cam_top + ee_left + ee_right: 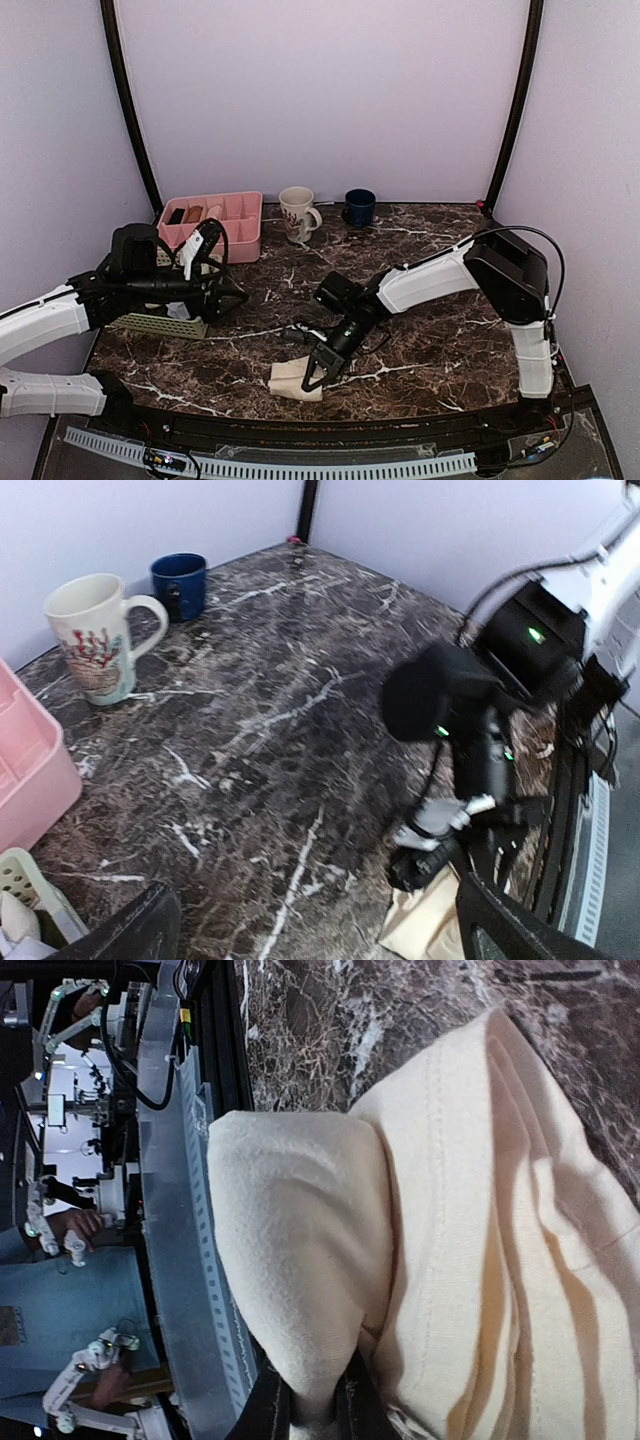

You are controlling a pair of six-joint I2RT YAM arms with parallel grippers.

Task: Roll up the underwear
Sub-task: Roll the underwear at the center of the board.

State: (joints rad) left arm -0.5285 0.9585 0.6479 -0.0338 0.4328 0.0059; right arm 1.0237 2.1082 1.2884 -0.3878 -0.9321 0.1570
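Note:
The underwear [292, 380] is a cream-beige bundle, partly rolled, lying near the table's front edge. My right gripper [318, 372] reaches down onto its right end. In the right wrist view the underwear [460, 1220] takes up the middle and right of the frame, and the right gripper [313, 1410] is shut on a thick fold of it between two dark fingers [268, 1412]. My left gripper [228, 292] hovers at the left, well apart from the garment, jaws wide open and holding nothing. In the left wrist view the left gripper [320, 950] frames bare marble, with the underwear [425, 928] beneath the right arm.
A pink tray [240, 222] stands at the back left. Beside it are a cream patterned mug [297, 213] and a dark blue cup [359, 206]. A pale green basket [160, 324] with white cloth sits under the left arm. The marble table [430, 340] ends at a black front rail.

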